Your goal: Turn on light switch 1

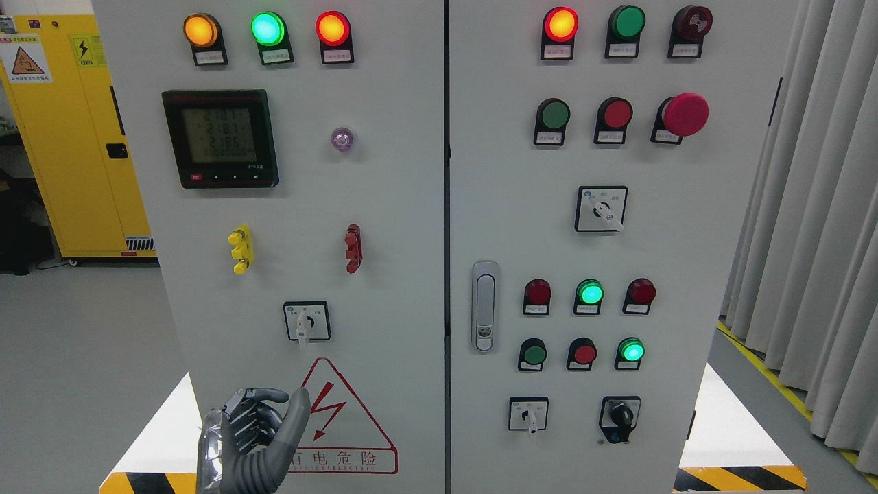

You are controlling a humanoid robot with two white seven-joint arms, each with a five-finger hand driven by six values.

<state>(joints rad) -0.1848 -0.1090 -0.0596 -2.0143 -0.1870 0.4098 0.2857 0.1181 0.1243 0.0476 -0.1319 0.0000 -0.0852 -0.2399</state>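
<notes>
A grey electrical cabinet (384, 206) fills the head view. On its left door a white rotary selector switch (306, 322) sits with its knob pointing down. My left hand (273, 415) rises from the bottom edge, below and left of that switch and in front of the red lightning warning triangle (343, 418). Its fingers are curled toward the palm, the thumb sticks up, and it holds nothing. It is apart from the switch. The right door carries three more selector switches: an upper one (601, 209), a lower white one (528, 414) and a black one (621, 418). No right arm shows.
Lit indicator lamps (267, 29) run along the top, with a digital meter (221, 137) below them. Push buttons and a red mushroom stop button (684, 114) fill the right door, beside a door handle (485, 305). A yellow cabinet (75, 130) stands at left and curtains (809, 206) at right.
</notes>
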